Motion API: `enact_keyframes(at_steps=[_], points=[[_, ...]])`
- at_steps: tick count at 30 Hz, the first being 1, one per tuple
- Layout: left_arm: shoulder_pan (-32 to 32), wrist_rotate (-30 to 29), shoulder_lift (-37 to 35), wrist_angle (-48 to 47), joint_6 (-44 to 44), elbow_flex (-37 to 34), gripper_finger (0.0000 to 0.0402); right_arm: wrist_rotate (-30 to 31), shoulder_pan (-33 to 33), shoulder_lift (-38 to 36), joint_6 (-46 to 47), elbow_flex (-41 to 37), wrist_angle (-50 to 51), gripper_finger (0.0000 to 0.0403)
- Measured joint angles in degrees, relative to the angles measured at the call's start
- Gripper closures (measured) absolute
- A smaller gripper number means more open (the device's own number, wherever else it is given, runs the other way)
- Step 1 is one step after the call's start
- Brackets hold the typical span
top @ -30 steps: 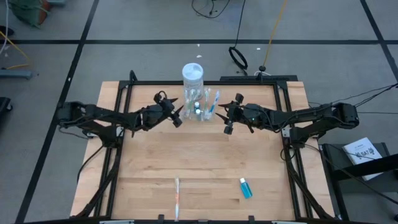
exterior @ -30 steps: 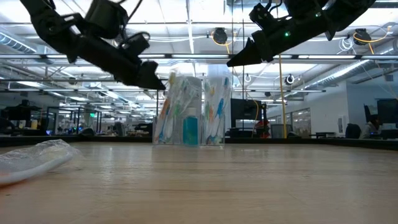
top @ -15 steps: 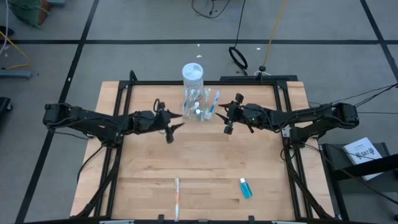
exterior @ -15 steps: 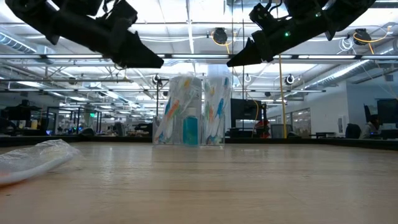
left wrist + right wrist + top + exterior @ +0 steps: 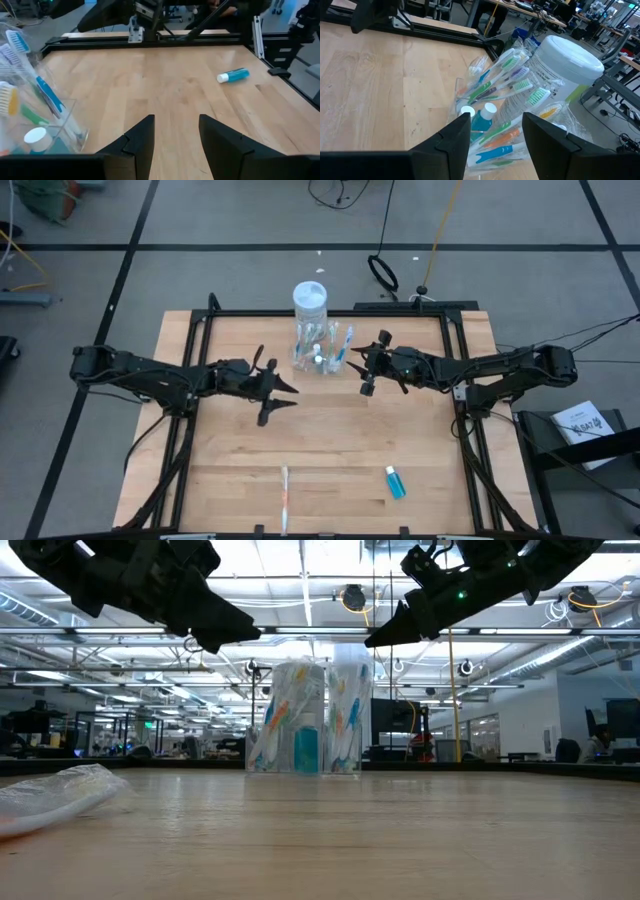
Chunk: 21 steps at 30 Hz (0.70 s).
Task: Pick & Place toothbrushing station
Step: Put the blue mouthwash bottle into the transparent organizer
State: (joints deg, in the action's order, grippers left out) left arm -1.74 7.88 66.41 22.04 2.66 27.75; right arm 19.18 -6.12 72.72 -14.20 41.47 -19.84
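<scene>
Station sits upright at table's far edge, touching white jar, brushes and tubes inside; our left gripper hovers near its left side, fingers spread, holding nothing; right gripper hovers just right of it, fingers apart, empty; loose tube and wrapped brush lie near front edge.
</scene>
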Motion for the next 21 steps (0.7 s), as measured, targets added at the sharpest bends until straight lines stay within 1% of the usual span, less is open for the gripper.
enact_keyframes(at_steps=[15, 19, 21], points=[[0.0, 0.1, 0.0, 0.0, -0.3, 0.0, 0.0245, 0.0, 0.0, 0.0, 0.0, 0.0, 0.0, 0.0232], [0.5, 1.1, 0.0, -1.0, -0.2, 0.0, 0.0245, 0.0, 0.0, 0.0, 0.0, 0.0, 0.0, 0.0232], [0.9, 1.2, 0.0, -1.0, 0.0, 0.0, 0.0245, 0.0, 0.0, 0.0, 1.3, 0.0, 0.0, 0.0232]])
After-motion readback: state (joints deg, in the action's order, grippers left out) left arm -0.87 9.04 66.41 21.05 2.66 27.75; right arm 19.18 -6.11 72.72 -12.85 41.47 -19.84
